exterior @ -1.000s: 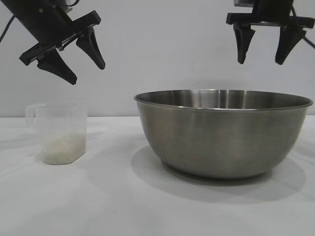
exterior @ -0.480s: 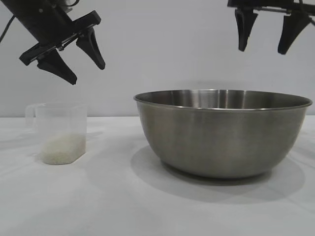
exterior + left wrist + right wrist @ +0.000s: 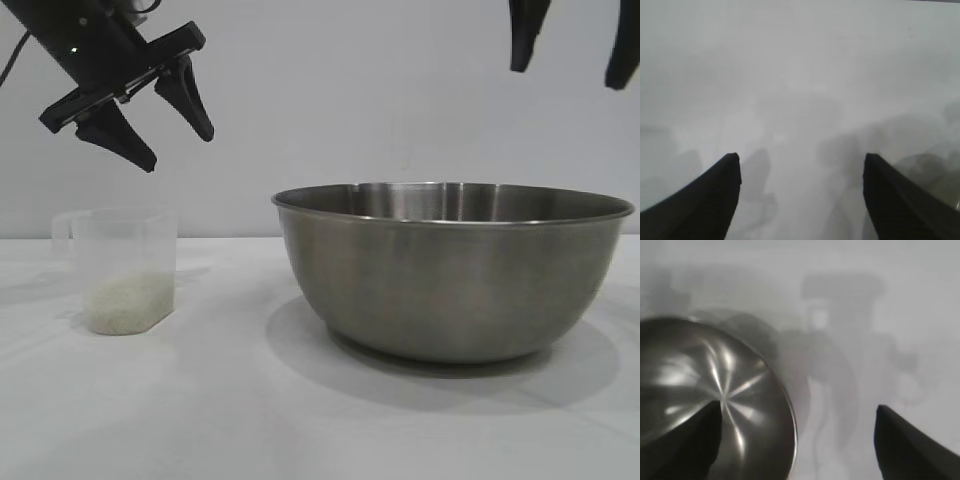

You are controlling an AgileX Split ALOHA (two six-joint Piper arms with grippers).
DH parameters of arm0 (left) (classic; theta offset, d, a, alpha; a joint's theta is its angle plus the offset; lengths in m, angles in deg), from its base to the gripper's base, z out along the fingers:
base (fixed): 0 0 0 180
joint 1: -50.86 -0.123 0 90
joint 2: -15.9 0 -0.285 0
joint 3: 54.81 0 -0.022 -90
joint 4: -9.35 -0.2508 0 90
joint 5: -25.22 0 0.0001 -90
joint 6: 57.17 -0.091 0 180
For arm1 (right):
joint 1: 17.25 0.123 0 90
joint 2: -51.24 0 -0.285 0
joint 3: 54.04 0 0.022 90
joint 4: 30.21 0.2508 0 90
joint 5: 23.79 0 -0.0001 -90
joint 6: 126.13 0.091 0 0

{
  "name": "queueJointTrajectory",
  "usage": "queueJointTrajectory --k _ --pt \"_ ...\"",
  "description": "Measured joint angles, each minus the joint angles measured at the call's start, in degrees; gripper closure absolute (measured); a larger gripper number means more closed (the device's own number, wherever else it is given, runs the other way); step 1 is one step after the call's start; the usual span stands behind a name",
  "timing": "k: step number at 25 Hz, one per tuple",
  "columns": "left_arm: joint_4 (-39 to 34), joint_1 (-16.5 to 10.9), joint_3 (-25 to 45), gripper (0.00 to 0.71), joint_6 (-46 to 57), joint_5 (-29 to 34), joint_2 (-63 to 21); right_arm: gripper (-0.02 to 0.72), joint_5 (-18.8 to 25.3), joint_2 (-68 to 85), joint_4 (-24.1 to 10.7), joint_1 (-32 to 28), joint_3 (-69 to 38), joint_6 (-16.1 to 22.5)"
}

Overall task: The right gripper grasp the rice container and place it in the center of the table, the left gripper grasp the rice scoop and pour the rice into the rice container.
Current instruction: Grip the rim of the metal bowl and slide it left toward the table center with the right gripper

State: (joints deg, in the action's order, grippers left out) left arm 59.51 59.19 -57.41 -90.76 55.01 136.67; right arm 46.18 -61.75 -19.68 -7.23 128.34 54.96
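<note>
The white counter (image 3: 200,420) carries the stainless-steel rice container (image 3: 452,272), the landmark here. The right gripper (image 3: 572,72) hangs high above its right rim, fingers (image 3: 526,38) spread and holding nothing. The left gripper (image 3: 170,138) hovers up and well left of the bowl, tilted, fingers (image 3: 190,100) released. Below it, left of the bowl and apart from it, stands the clear rice scoop (image 3: 122,268), upright, with off-white rice (image 3: 128,303) in its bottom
</note>
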Motion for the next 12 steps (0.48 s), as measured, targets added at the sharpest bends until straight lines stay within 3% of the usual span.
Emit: queueJointTrajectory --k 4,7,12 --pt "0.0 0.0 0.0 0.223 0.0 0.0 0.0 0.169 -3.72 -0.65 2.26 0.0 -2.7 -2.22" --pt "0.0 0.0 0.0 0.223 0.0 0.0 0.0 0.265 -6.14 -1.94 3.18 0.0 -2.94 -2.59" --pt "0.0 0.0 0.0 0.223 0.0 0.0 0.0 0.28 -8.89 -5.18 3.37 0.0 -3.01 -2.72"
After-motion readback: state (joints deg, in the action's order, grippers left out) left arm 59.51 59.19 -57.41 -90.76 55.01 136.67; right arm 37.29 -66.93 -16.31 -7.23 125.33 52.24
